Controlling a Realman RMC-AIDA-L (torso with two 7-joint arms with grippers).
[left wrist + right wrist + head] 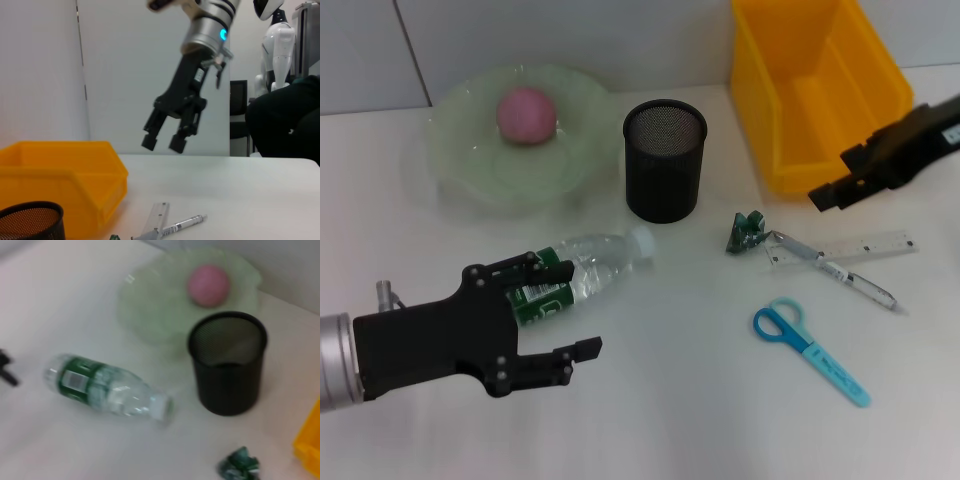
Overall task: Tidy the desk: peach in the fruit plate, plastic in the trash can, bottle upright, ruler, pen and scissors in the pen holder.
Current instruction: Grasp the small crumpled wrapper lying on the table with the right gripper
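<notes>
peach (526, 115) already sits in the fruit plate (470, 165) toward the far left corner of the desk (670, 400), so that step looks done. everything else is still loose. bottle (575, 275) lies on its side left of centre, cap pointing toward the pen holder (664, 160), which stands upright and looks to hold nothing yet. crumpled plastic (746, 233) lies just right of the holder, near the front of the yellow trash can (810, 90) at the far right corner. ruler (850, 247) and pen (858, 281) lie touching, the pen crossing the ruler's near edge; scissors (808, 347) lie apart from them, nearer the front edge.

left gripper (552, 305) hovers over the label end of the bottle, jaws spread wide with nothing between them, so standing the bottle up seems to be the step in hand. next it would have to come down so the fingers straddle the body, close firmly, then tip the bottle onto its base without rolling it into the holder.

right gripper (162, 140) hangs in the air by the trash can's near right side, fingers apart and empty, well placed to go for the plastic.
</notes>
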